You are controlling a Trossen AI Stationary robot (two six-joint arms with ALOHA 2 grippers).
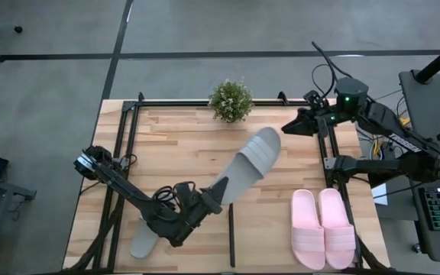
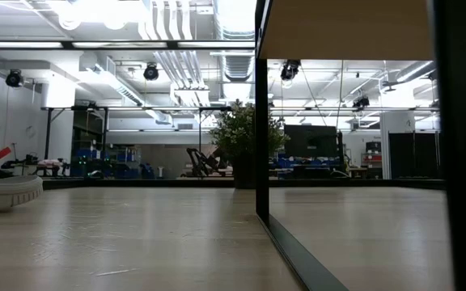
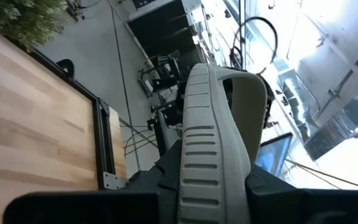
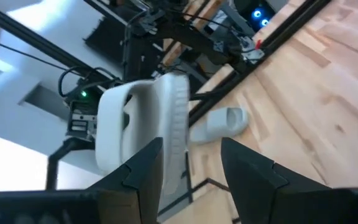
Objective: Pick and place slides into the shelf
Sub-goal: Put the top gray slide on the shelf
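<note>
Currently one grey-green slide (image 1: 252, 163) is being gripped by the left tool (image 1: 214, 195) and held raised beside the plant (image 1: 231, 100). Its mate (image 1: 143, 241) is lying behind that tool, the pink pair (image 1: 323, 228) is sitting far from the plant, and the right tool (image 1: 290, 126), partly open near the plant, is being moved in close to the raised slide; nothing is judged shelved yet.

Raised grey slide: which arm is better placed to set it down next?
Right. The left gripper holds the grey slide by one end above the table; the right gripper moves in, partly open, by its free end.
</note>
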